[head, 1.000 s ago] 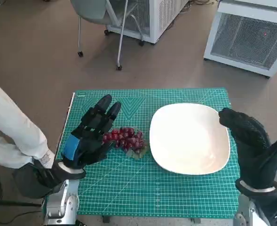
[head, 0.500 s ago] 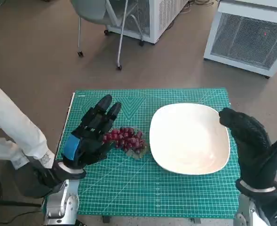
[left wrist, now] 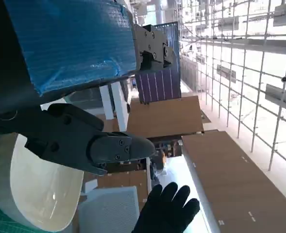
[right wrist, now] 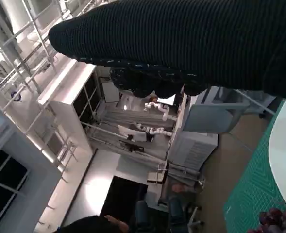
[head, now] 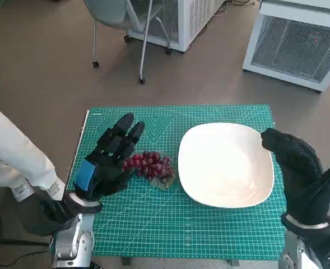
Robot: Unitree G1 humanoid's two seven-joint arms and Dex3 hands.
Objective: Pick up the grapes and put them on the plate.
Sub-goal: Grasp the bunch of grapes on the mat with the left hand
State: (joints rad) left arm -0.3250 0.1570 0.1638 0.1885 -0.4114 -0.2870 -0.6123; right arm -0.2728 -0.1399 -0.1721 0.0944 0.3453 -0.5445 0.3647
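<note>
Still, left robot hand [head: 110,158] beside grapes [head: 150,166] (fingers spread)

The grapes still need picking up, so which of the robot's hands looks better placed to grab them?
Probably the left hand: it hovers open right beside the grapes on the green mat. The right hand is across the plate from them, at its far edge.
</note>
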